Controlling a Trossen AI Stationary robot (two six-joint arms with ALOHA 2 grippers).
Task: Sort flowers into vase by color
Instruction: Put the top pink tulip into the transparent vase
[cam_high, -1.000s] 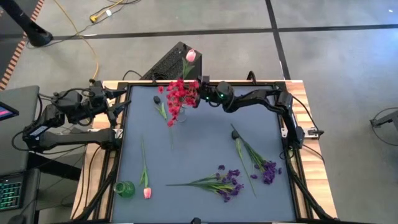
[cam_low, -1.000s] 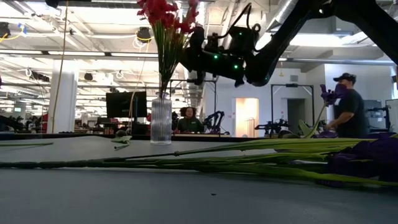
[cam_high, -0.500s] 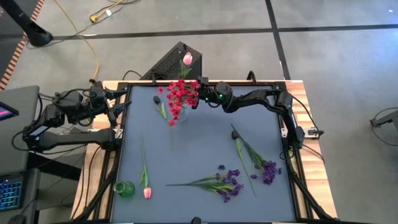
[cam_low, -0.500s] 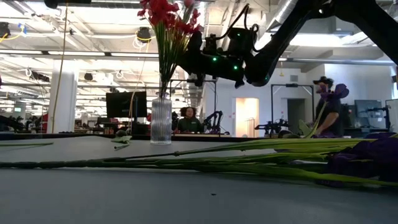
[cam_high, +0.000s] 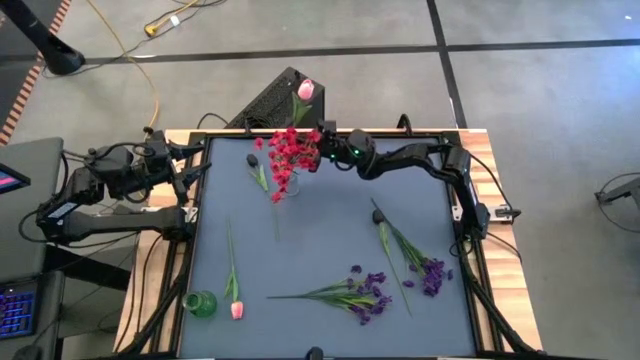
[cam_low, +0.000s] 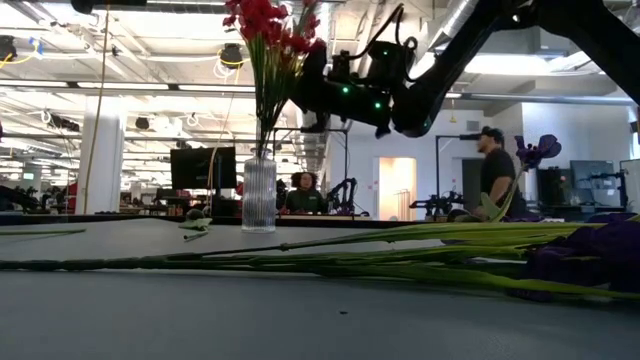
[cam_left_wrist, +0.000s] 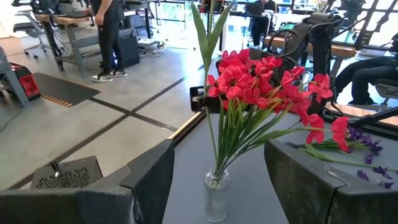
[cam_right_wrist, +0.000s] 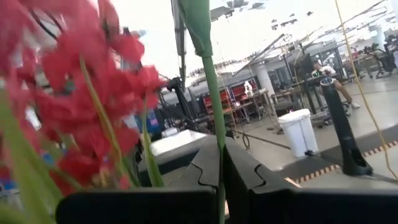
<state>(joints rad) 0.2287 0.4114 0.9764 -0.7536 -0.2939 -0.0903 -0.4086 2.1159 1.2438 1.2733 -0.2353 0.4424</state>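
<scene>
Pink tulip (cam_high: 306, 89) is clamped by its stem in the right gripper (cam_high: 322, 148); fingers (cam_right_wrist: 244, 171) are pinched tight on the green stem in the right wrist view. Gripper sits high above the table's far edge, right beside the red spray (cam_high: 290, 150), bud sticking out past the table edge in the high view.

Red spray stands upright in the clear glass vase (cam_low: 258, 194) near the far edge, left of centre.

Left gripper (cam_high: 190, 165) waits at the far-left corner of the table (cam_high: 330, 245), jaws wide apart, holding nothing, facing the vase.

On the table: second tulip (cam_high: 236, 308) lying flat near the front-left, just beside a green vase (cam_high: 201, 303); two purple bunches (cam_high: 368, 295) (cam_high: 432, 275) lying flat front-centre and front-right. Dark tulip left of the clear vase.

Person (cam_low: 493, 170) standing in the room behind, low view.
</scene>
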